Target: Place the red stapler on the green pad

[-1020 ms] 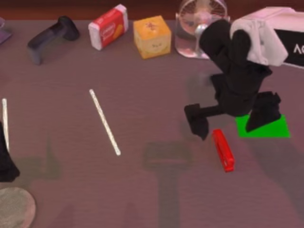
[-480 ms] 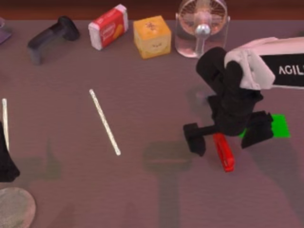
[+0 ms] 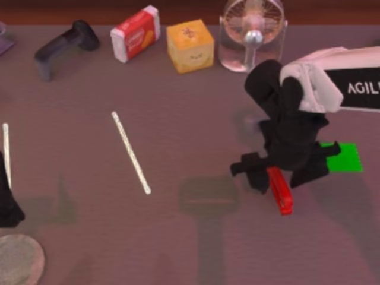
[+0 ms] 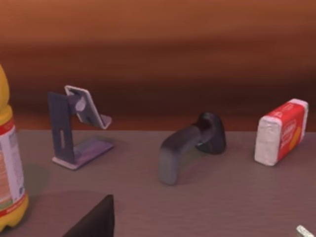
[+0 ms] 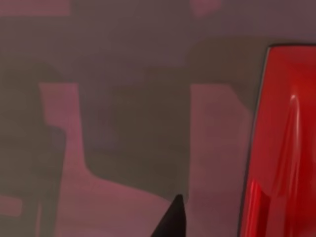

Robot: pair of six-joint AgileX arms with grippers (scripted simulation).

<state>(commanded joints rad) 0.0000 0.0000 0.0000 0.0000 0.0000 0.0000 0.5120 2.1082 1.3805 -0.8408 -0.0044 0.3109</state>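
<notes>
Right tool [image 3: 280, 175] has dropped lower since half a second ago, fingers narrowed but open, straddling the red stapler's [image 3: 279, 190] upper end, nothing held. Stapler lies on surface just left of green pad [image 3: 344, 157]. Probably light, rigid, slick; pinch across narrow sides mid-body. Left arm parked at left edge.

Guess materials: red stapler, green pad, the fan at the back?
Red stapler: looks like glossy plastic or painted metal, given the bright highlight streaks in the right wrist view. Green pad: flat, matte, no sheen, maybe foam or paper. Fan: see-through cage, shiny silver hub, likely plastic with metal.
</notes>
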